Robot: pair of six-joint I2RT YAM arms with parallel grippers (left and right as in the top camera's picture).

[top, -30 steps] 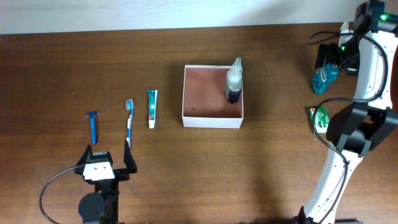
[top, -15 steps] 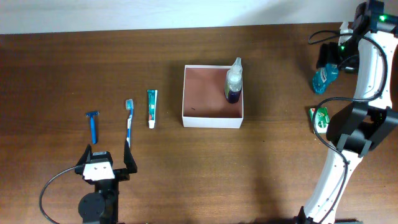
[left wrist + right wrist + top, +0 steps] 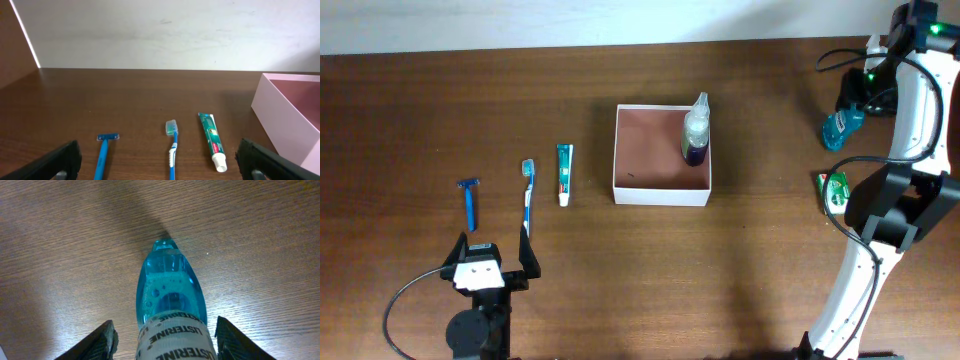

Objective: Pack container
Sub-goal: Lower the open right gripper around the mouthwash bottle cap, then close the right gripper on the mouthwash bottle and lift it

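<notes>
"Where's the container (image 3: 661, 195)?"

"Dead centre of the overhead view, in the middle of the tabletop (image 3: 420, 100). It has thin white walls and a reddish-brown inside. A clear spray bottle (image 3: 695, 130) stands upright in its upper right corner."

"And the right gripper (image 3: 165, 325)?"

"Upper right of the frame, straddling a blue mouthwash bottle (image 3: 170, 295) that stands upright on the wood. Its fingers (image 3: 102, 342) are partway open, one on each side. A strip of tabletop shows between each finger and the bottle, so I see no grip."

"The left gripper (image 3: 159, 155)?"

"Lower left, fingers spread wide, holding nothing. Ahead of it a razor (image 3: 104, 152), a toothbrush (image 3: 172, 145) and a toothpaste tube (image 3: 212, 141) lie in a row, apart from one another, left of the container."

"Anything else?"

"A small green packet (image 3: 832, 187) at the right edge, beside the right arm. I can't tell what it is."
</notes>
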